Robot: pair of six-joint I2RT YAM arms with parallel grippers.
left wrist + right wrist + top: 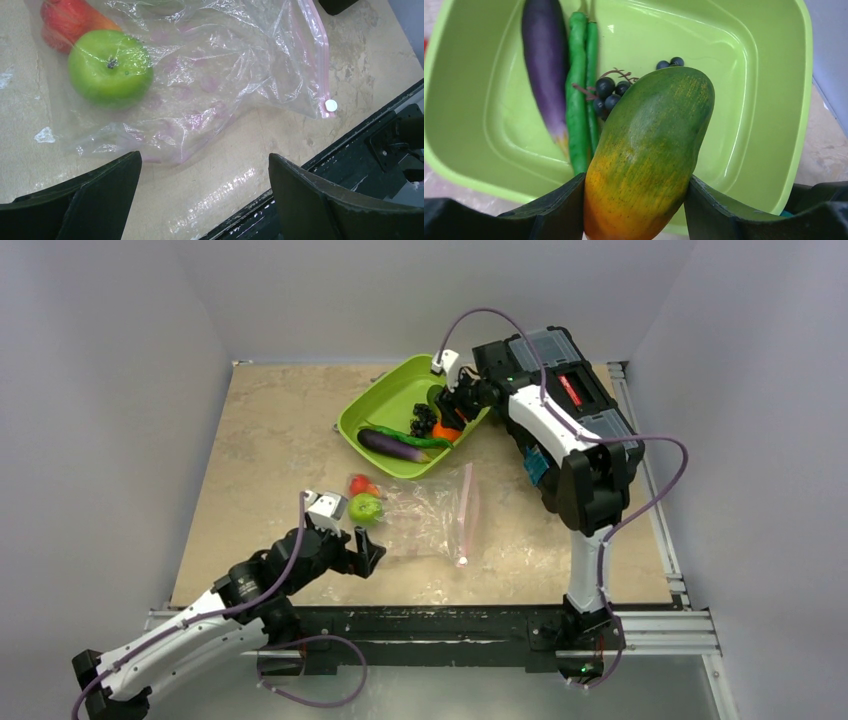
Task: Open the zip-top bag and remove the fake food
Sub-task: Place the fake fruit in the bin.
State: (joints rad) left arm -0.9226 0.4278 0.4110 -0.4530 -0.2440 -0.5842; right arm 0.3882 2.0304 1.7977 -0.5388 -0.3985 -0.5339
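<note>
My left fingers (107, 190) are spread wide apart, holding nothing. They hang well above the surface (260, 460) just short of the near edge of the zip-top bag (210, 75). The black rail at the surface's near edge runs close on my right. A broad stretch of surface lies to the left of the bag, and walls close in on three sides.

The bag lies flat and crumpled, with its pink zip strip (315, 55) along the right side and a white slider (330, 105) at the near end. I cannot tell whether it is sealed.

Of the fake food, a green apple (110, 67) and a red fruit (65, 22) sit at the bag's left end, seemingly under the film. My right fingers (561, 205) are clamped on a green-and-orange mango (649, 155) over the green tray (769, 125). The tray holds an eggplant (544, 65), a green pod (576, 100) and grapes (606, 95).
</note>
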